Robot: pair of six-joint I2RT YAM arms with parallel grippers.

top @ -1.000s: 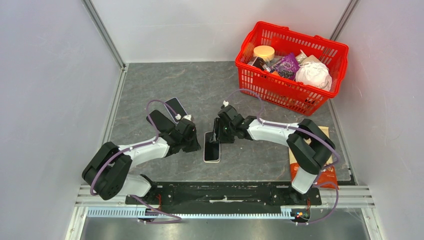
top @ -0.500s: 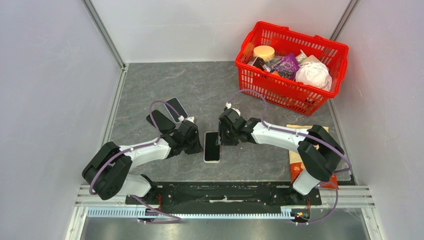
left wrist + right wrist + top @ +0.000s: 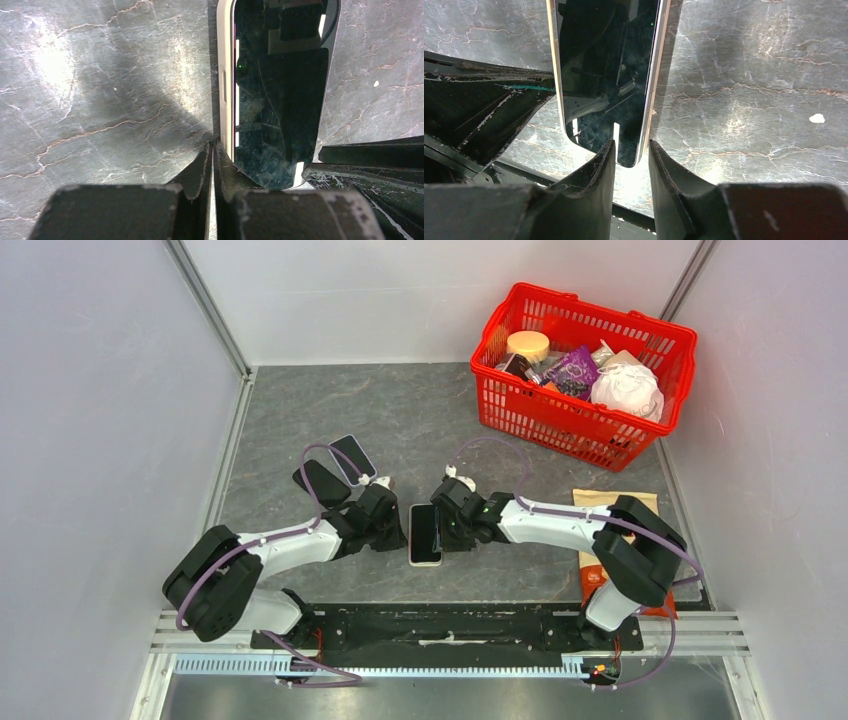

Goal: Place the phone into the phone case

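Just ahead of the scuffed black left fingers (image 3: 197, 172), the phone (image 3: 277, 100) shows a glossy black screen, rimmed by a cream-white phone case (image 3: 226, 75) — around them the desk (image 3: 100, 100) is dark grey, veined with pale lines.

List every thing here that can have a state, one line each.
Phone, flat, screen up and dark, light rim around it.
Left hand, shut, tips at phone's edge.
Right hand, slightly open, by phone's corner.
Second dark slab, flat, apart from both hands.
Basket, upright, filled.
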